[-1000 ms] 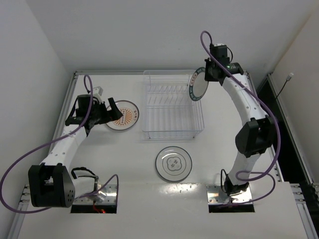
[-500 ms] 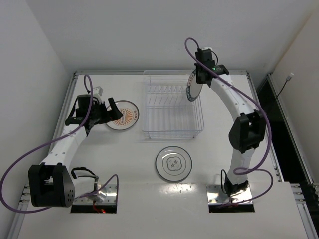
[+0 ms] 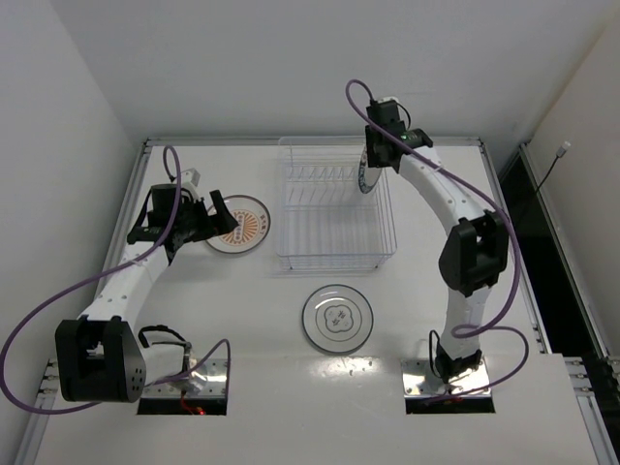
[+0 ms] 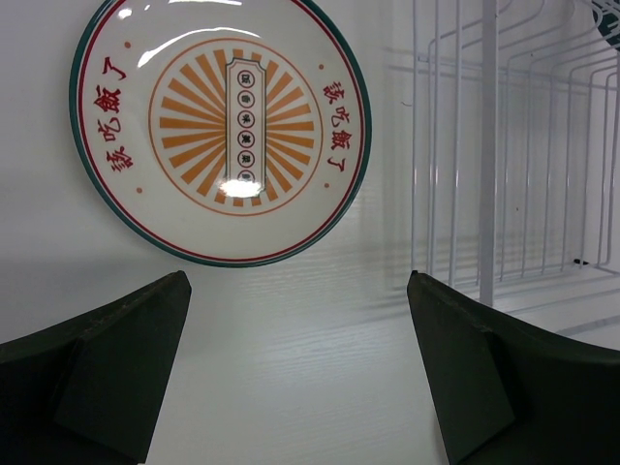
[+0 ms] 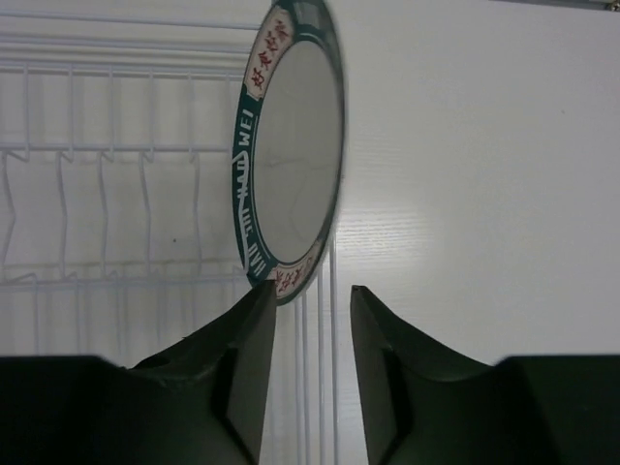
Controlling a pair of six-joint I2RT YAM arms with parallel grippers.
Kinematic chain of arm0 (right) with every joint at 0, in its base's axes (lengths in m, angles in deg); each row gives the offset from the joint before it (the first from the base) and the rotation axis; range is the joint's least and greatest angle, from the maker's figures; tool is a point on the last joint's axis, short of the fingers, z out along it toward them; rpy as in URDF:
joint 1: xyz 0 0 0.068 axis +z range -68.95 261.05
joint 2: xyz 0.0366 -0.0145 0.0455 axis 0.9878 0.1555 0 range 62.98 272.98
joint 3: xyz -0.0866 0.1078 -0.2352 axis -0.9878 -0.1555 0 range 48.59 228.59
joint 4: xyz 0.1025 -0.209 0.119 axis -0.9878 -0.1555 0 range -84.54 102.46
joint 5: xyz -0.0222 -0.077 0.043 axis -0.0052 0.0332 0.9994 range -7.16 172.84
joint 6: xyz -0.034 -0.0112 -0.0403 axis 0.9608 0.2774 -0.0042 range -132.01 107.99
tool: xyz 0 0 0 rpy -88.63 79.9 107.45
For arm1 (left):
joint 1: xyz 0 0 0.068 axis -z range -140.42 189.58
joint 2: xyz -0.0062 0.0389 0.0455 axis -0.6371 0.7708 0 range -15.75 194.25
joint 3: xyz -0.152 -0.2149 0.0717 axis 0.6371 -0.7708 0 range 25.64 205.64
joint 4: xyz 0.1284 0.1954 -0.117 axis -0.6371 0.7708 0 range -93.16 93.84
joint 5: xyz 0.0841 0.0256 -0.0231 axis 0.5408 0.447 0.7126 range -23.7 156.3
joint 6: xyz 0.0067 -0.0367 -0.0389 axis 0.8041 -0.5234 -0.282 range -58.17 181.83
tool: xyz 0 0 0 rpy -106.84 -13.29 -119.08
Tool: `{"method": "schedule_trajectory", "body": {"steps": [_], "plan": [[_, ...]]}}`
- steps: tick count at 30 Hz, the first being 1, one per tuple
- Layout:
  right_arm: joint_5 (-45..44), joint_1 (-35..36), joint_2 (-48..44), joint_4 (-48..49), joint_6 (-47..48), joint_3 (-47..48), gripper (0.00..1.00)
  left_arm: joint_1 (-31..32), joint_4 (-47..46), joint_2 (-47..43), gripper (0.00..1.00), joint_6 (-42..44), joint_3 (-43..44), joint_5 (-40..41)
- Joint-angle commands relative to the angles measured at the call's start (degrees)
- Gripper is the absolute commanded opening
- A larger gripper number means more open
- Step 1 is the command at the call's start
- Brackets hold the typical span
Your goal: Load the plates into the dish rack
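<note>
On the table (image 3: pixel 242 291), seen from above, the rack (image 3: pixel 334 260) sits at the middle back, with the orange plate (image 3: pixel 250 228) flat just left of it and the grey plate (image 3: pixel 337 318) flat in front of it, well apart. The left gripper (image 3: pixel 225 217) hangs over the orange plate's left rim; the right gripper (image 3: pixel 376 160) is over the rack's far right part, where the teal plate (image 3: pixel 365 174) stands on edge. From the left wrist, the jaws stand wide apart over bare table, holding nothing, the orange plate beyond them and the rack wires at right. From the right wrist, the jaws are a little apart, the teal plate's lower rim just beyond the left fingertip and unclamped; whether it sits in a slot I cannot tell
</note>
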Motion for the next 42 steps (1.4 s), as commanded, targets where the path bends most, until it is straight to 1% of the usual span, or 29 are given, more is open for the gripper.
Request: {"method": "schedule_trajectory", "body": {"steps": [1, 2, 3, 5, 6, 8, 9, 10, 12, 14, 15, 17, 18, 19, 20, 23, 24, 25, 26, 28, 29, 31, 33, 34, 35, 36, 38, 39, 42], "plan": [[1.9, 0.1, -6.6, 0.1, -0.2, -0.2, 0.36, -0.1, 0.0, 0.1, 0.93, 0.5, 1.1, 0.5], [1.9, 0.1, -7.3, -0.4, -0.2, -0.2, 0.36, -0.1, 0.0, 0.1, 0.93, 0.5, 1.1, 0.5], [1.9, 0.1, -7.9, -0.4, -0.7, -0.7, 0.41, -0.1, 0.0, 0.1, 0.93, 0.5, 1.1, 0.5], [1.9, 0.1, -9.3, -1.8, -1.3, -1.2, 0.45, -0.1, 0.0, 0.1, 0.93, 0.5, 1.1, 1.1], [1.9, 0.1, -11.1, -2.4, -1.3, -1.8, 0.61, -0.1, 0.0, 0.1, 0.93, 0.5, 1.1, 1.1], [2.4, 0.1, -13.7, -3.0, -1.8, -2.8, 0.75, -0.1, 0.0, 0.1, 0.93, 0.5, 1.1, 1.1], [2.9, -0.4, -15.1, -3.0, -1.8, -4.5, 0.81, -0.1, 0.5, 0.1, 0.93, 0.5, 1.1, 1.1], [4.3, -0.4, -18.4, -3.5, -1.8, -5.6, 0.83, -0.1, 0.5, 0.1, 0.93, 0.5, 1.1, 1.1], [6.8, -1.7, -22.2, -3.5, -1.8, -10.0, 0.94, -0.1, 0.5, 0.1, 0.93, 0.5, 1.1, 1.6], [9.1, -1.7, -28.3, -3.5, -2.3, -13.4, 1.00, -0.1, 0.5, 0.1, 0.93, 0.5, 1.1, 1.6], [13.0, -2.3, -30.4, -2.7, -2.3, -17.4, 1.00, -0.1, 0.5, 0.1, 0.93, 0.5, 1.1, 1.6], [17.5, -2.9, -34.1, -2.7, -2.8, -21.3, 1.00, -0.1, 0.5, 0.1, 0.93, 0.5, 1.1, 1.6], [24.3, -3.8, -37.5, -2.7, -3.8, -25.5, 1.00, -0.1, 0.5, 0.1, 0.93, 0.5, 1.1, 1.6], [28.6, -4.4, -39.3, -2.7, -4.4, -28.0, 1.00, -0.1, 0.5, 0.1, 0.93, 0.5, 1.1, 1.6], [35.3, -5.5, -42.9, -1.0, -6.5, -33.1, 1.00, -0.1, 0.5, 0.1, 0.93, 0.5, 1.1, 1.6], [41.9, -7.5, -48.8, 1.5, -12.1, -43.8, 1.00, -0.1, 0.5, -0.5, 0.93, 0.5, 1.1, 2.2], [47.9, -8.3, -52.0, 2.7, -13.1, -46.7, 1.00, -0.1, 0.5, -1.1, 0.93, 0.5, 1.1, 2.2], [51.0, -9.0, -53.1, 3.7, -14.8, -51.8, 1.00, -0.1, 0.5, -1.1, 0.93, 0.5, 1.1, 2.8], [55.9, -10.7, -53.7, 3.8, -15.4, -53.9, 1.00, -0.1, 0.5, -1.7, 0.93, 0.5, 1.1, 2.8], [59.7, -12.0, -54.4, 3.8, -15.4, -59.2, 1.00, -0.1, 1.1, -2.6, 0.93, 0.5, 1.1, 3.6], [63.7, -13.3, -56.1, 5.6, -15.9, -61.2, 1.00, -0.1, 1.1, -3.4, 0.93, 0.5, 1.1, 4.1], [65.0, -14.8, -58.7, 6.5, -17.4, -65.9, 1.00, -0.1, 1.1, -3.4, 0.93, 0.5, 1.1, 4.1], [66.8, -17.2, -61.2, 5.5, -19.0, -68.3, 1.00, -0.1, 1.6, -4.0, 0.93, 0.5, 1.1, 4.7], [68.2, -18.0, -61.2, 5.5, -20.1, -71.8, 0.96, -0.1, 1.6, -4.0, 0.93, 0.5, 1.1, 4.7], [71.6, -18.6, -61.2, 6.6, -21.2, -73.8, 0.88, -0.1, 1.6, -4.0, 0.93, 0.5, 1.1, 4.7], [72.6, -18.6, -61.2, 7.4, -23.0, -75.7, 0.77, -0.1, 1.6, -4.0, 0.93, 0.5, 1.1, 4.7], [73.1, -19.9, -59.5, 8.0, -23.0, -80.3, 0.76, -0.1, 1.6, -4.0, 0.93, 0.5, 1.1, 5.2], [72.3, -20.5, -58.3, 5.8, -20.4, -82.1, 0.76, -0.1, 1.6, -4.0, 0.93, 0.5, 1.1, 5.2], [72.3, -21.7, -49.7, 7.5, -17.1, -84.4, 0.76, -0.1, 2.1, -4.0, 0.93, 0.5, 1.6, 5.2]]}}
